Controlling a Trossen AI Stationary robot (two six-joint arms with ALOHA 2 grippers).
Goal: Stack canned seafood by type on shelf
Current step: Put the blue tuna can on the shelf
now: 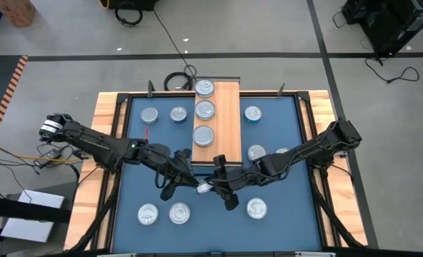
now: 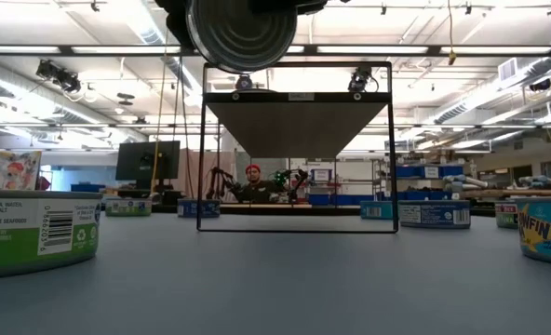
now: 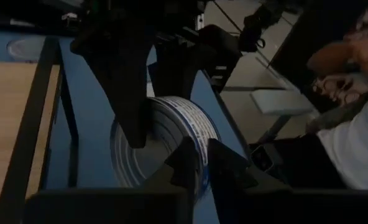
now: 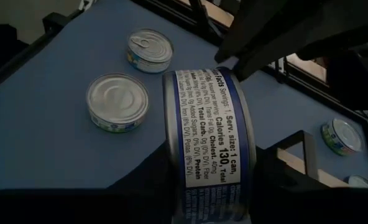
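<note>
Held tin (image 4: pixel 206 137) sits closest, up on edge in the air, label side out, caught between both tools just off the shelf's (image 1: pixel 229 121) near end, above the blue desk (image 1: pixel 290 178). Left tool (image 3: pixel 206 165) is nearly closed, pinching the tin's rim in a narrow bite. Right tool (image 4: pixel 209 186) straddles the 2 flat faces about half open, fingers look pressed on; how firm, cannot tell. Reads as a hand-over, judged. To do it well: the right tool should be fully seated on both faces before the left one lets go, since a rim pinch alone lets a round tin roll or swing. Then the left arm should back away toward its own side so it does not clip the tin. After that the tin needs turning flat, lid up, before it goes down. Shelf carries 3 tins (image 1: pixel 205 110) in a row from the far end; the near part is bare wood, so a landing spot exists. Mind the shelf's dark edge and raised height: come in from above. 2 loose tins (image 4: pixel 119 102) lie on the desk near below, more to the right (image 1: pixel 256 152), so do not drop low there.
</note>
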